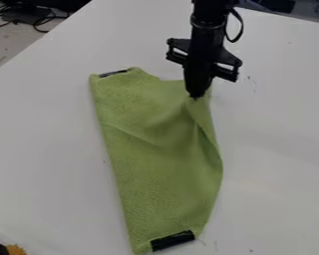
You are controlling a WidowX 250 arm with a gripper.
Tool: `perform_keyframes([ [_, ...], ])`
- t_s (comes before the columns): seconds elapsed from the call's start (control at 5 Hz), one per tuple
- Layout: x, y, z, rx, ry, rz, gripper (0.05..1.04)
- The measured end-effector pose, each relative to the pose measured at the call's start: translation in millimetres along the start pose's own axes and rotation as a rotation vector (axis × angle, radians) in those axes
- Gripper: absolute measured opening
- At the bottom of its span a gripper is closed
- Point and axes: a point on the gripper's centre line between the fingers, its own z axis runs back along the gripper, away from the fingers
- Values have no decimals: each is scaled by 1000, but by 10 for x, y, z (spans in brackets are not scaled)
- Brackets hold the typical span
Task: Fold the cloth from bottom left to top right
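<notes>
White desk (49,149), cables (39,20) past its upper-left edge. Claw (196,95) points down over the cloth's top right, tips together, looks pinched on a bit of green cloth (145,159). Creases run down from the grip and the right side bulges. Rest of the cloth lies lengthwise down mid-desk, left edge fairly straight. One black strip (113,72) at its top left, another (173,240) at the bottom end. Orange thing (16,249) at the lower-left corner of view, off the work.

My read: fold is partly formed, end at the claw needs laying down and letting go. Can't tell which corner is pinched.

Handling: should be light, limp, grippy rather than slippery, nothing to break. Best hold is a shallow pinch right at a corner. Grab too far in and it bunches; pull hard and the whole cloth probably drags.
</notes>
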Motion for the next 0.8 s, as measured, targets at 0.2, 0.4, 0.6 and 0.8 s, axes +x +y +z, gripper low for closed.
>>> perform_keyframes([
  [0.2,-92,19,-94,1,16,11,520],
  [0.4,-121,36,-40,8,-2,28,824],
  [0.6,-110,74,22,29,-17,37,1012],
  [0.8,-155,135,107,63,-9,31,1009],
])
